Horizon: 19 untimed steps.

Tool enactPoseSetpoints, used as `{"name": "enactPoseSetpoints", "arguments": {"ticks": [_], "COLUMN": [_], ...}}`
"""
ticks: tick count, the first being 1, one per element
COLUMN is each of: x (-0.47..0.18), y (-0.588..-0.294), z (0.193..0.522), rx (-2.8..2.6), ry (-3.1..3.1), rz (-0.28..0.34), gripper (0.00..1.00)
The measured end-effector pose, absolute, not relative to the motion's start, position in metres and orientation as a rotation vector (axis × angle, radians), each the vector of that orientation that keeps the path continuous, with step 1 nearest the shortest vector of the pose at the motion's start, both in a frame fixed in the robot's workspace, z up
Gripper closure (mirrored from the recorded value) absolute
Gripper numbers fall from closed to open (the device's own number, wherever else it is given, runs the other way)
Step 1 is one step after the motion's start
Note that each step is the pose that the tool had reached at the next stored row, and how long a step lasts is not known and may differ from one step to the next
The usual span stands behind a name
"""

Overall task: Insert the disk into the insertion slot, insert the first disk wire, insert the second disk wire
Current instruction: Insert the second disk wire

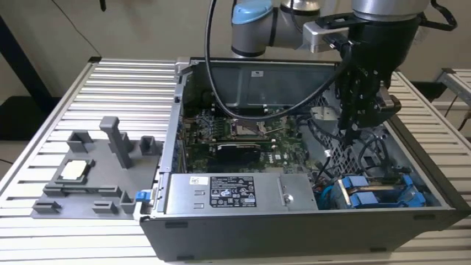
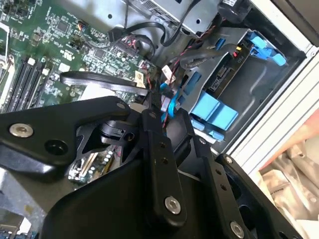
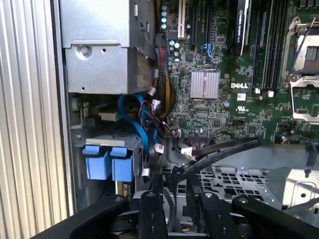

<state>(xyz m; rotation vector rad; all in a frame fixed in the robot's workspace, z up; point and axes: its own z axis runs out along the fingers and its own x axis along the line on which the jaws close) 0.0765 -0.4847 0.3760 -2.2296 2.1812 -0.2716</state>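
Note:
The disk (image 2: 225, 75) sits in the insertion slot (image 2: 259, 84) of the grey drive cage, its connector end facing out. Bright blue carrier tabs (image 1: 367, 194) (image 3: 107, 162) mark it at the exterior view's lower right of the open computer case. My gripper (image 1: 352, 128) hangs inside the case above the perforated metal panel (image 3: 224, 179), a short way from the cage. In both wrist views a flat black disk wire (image 2: 99, 82) (image 3: 219, 152) runs out from between the gripper's tips (image 2: 155, 102) (image 3: 173, 179), which are open.
The green motherboard (image 1: 235, 138) fills the case floor. A power supply with a label (image 1: 231, 193) lies along the front. A blue cable (image 3: 142, 119) and loose red-black wires hang beside the cage. A grey fixture (image 1: 96, 165) stands on the slatted table at the exterior view's left.

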Motion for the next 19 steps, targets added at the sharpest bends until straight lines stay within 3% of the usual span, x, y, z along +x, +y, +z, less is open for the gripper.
{"name": "enactPoseSetpoints", "arguments": {"ticks": [8,19], "x": [0.073,0.07], "y": [-0.483,-0.483], "z": [0.369,0.358], "rx": [-2.211,-2.205], "ry": [2.171,2.166], "rz": [-0.327,-0.347], "gripper": [0.67,0.67]}}
